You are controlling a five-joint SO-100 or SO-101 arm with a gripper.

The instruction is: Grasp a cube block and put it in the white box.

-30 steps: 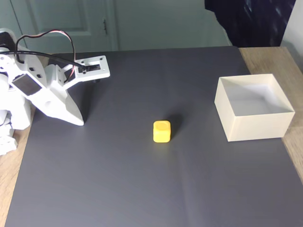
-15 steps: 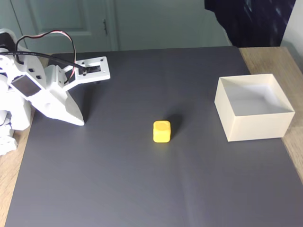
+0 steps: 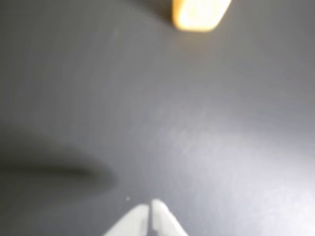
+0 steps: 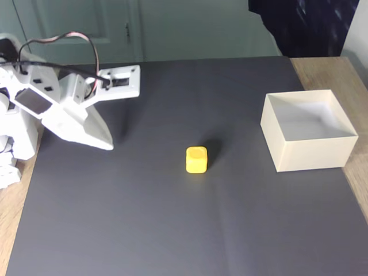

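Yellow cube (image 4: 196, 160) looks light, stiff, slightly slippery; grip its flat opposite sides. Gripper (image 3: 149, 206) jaws nearly closed, empty.

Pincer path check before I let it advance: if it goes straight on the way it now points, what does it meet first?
Probably the dark mat: the shut pincer slants down at it. The cube block lies further ahead, slightly right in the wrist view; depth is unclear.

- This looks like a room in a home, or a small hobby corner, not a lab or workshop.
- A pale green panelled door (image 4: 86, 26) stands behind the end effector (image 4: 106, 146).
- A wooden tabletop (image 4: 330, 72) carries a dark grey mat (image 4: 172, 230).
- Dark cloth (image 4: 305, 26) hangs far across from the end effector, at the back.
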